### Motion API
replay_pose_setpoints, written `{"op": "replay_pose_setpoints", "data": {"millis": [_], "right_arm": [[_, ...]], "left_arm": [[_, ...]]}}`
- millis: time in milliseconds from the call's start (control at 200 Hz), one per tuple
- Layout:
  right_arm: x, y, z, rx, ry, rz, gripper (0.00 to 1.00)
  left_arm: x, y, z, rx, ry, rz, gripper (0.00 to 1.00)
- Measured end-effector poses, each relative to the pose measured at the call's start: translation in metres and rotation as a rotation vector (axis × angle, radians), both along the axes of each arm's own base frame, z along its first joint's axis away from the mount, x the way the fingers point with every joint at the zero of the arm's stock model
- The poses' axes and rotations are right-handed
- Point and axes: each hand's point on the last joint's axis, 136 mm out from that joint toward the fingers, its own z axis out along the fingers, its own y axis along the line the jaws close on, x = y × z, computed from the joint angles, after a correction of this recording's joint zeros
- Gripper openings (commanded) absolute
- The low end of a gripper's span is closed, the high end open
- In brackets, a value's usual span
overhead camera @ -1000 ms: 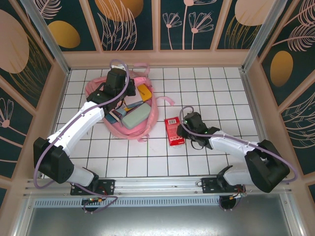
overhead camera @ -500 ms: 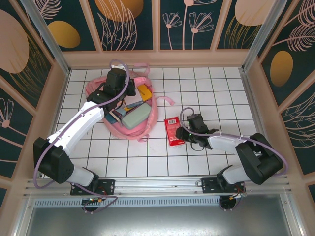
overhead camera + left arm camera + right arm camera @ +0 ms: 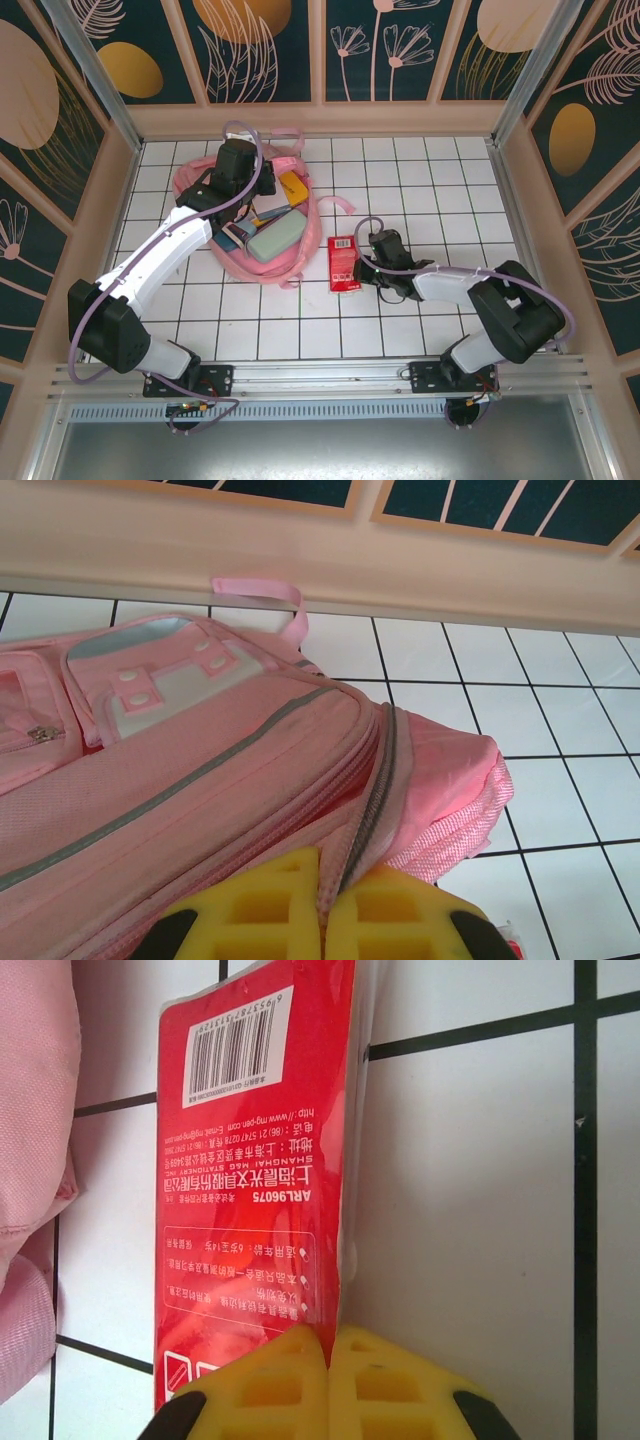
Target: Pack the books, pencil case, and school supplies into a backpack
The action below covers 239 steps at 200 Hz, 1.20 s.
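A: Entry. Where is the red packet?

B: On the counter, just right of the backpack and not yet in it. The right fingers are pressed together on its right long edge, at the clear sealed margin beside the red print. From above the packet's printed face is in plain view, so it is lying flat.

A: Handling?

B: Judged thin, light and floppy: glossy film over flat contents. The film looks slick, and the margin is only a narrow strip, so the packet may droop or swing from a pinch at one edge. A hold further in, across the printed body, would be firmer. Not fragile, though it would crease.

A: And the other arm?

B: The left fingers are closed on the backpack's fabric at the zip, which seems to hold the mouth open. The cloth is soft and slack. It folds instead of standing up, so the rim wants that support while things go in.

A: Contents so far?

B: The mint pencil case and a yellow book lie in the opening. The free space looks to be at the near right of the mouth, the packet's side.
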Motion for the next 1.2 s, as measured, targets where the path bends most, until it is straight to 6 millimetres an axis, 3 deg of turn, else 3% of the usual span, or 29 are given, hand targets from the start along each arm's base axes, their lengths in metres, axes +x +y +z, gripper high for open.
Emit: {"op": "replay_pose_setpoints", "data": {"millis": [165, 375, 505, 641, 771, 921, 1196], "right_arm": [[0.001, -0.001, 0.029, 0.038, -0.062, -0.004, 0.0], [-0.001, 0.005, 0.087, 0.144, -0.192, 0.028, 0.0], [0.001, 0.024, 0.112, 0.226, -0.218, 0.095, 0.0], [0.015, 0.057, 0.133, 0.313, -0.229, 0.18, 0.0], [0.036, 0.097, 0.137, 0.37, -0.211, 0.25, 0.0], [0.069, 0.14, 0.126, 0.415, -0.157, 0.294, 0.0], [0.139, 0.2, 0.107, 0.459, -0.117, 0.276, 0.0]], "left_arm": [[0.0, 0.0, 0.0, 0.0, 0.0, 0.0, 0.0], [0.0, 0.0, 0.0, 0.0, 0.0, 0.0, 0.0], [0.0, 0.0, 0.0, 0.0, 0.0, 0.001, 0.0], [0.0, 0.001, 0.001, -0.001, -0.003, 0.002, 0.0], [-0.001, 0.002, 0.002, -0.001, -0.006, 0.004, 0.0], [-0.002, 0.002, 0.003, -0.002, -0.008, 0.003, 0.0], [-0.005, 0.002, 0.004, -0.018, -0.015, -0.01, 0.0]]}}
